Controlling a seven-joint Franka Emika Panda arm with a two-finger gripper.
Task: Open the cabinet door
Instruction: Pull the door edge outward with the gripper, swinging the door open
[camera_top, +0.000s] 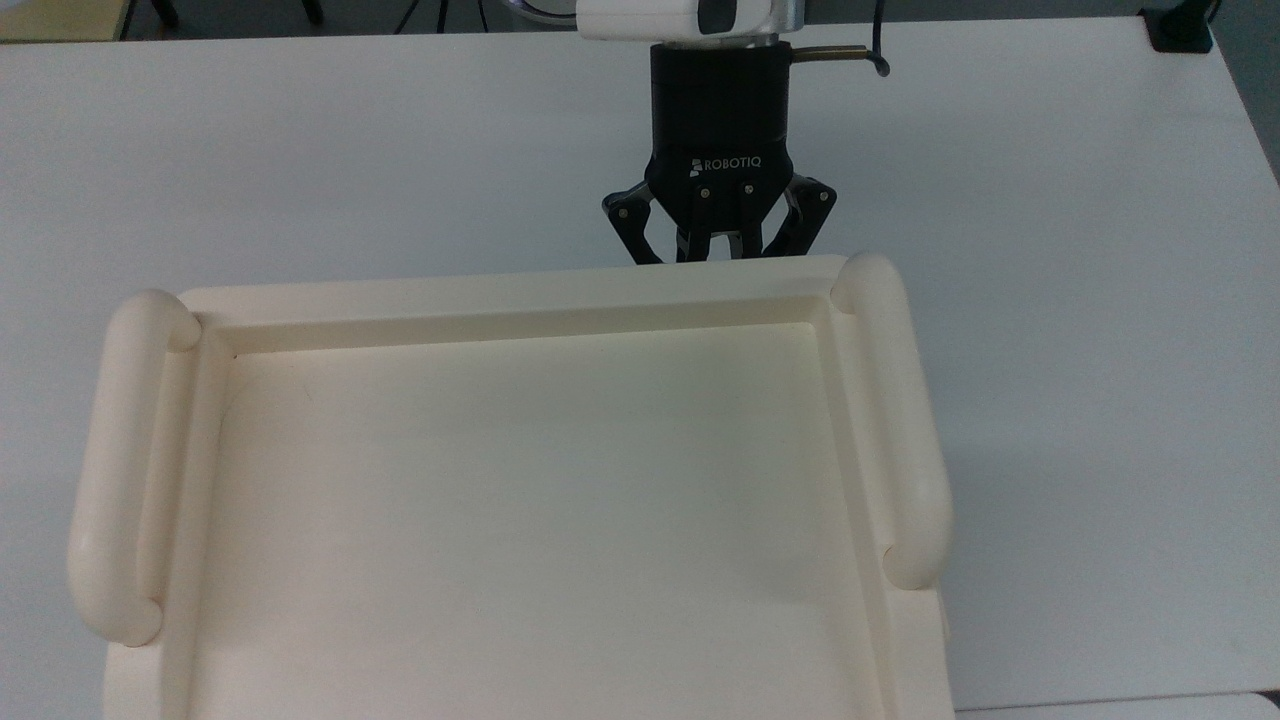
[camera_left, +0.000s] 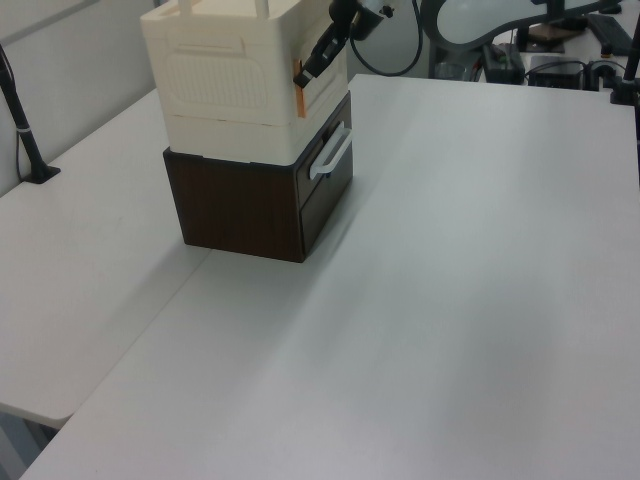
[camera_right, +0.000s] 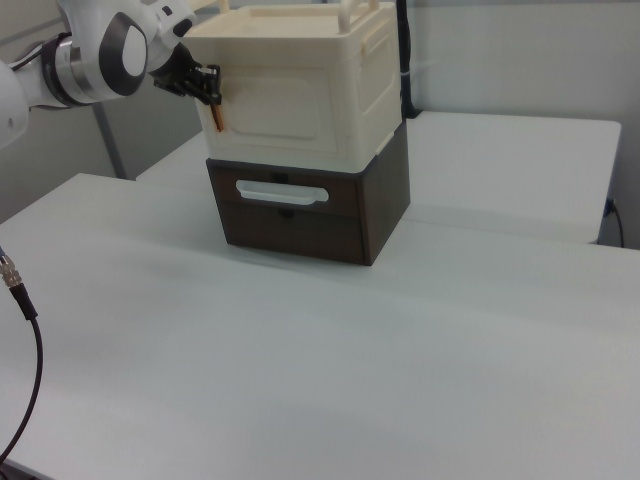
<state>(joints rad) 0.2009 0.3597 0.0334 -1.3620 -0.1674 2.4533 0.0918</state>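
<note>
The cream cabinet sits on a dark brown drawer unit. The cabinet door is the flat front panel, lying flush with the cabinet body. Its small copper-coloured knob hangs at the edge on the right view's left. My gripper reaches in from that side and its fingers are drawn together at the top of the knob. In the top view the gripper stands just behind the far rim of the tray-like top, which hides its fingertips.
The drawer unit carries a white bar handle. Thick rounded side handles flank the cabinet top. A black post stands at the left view's left. A loose cable lies on the white table.
</note>
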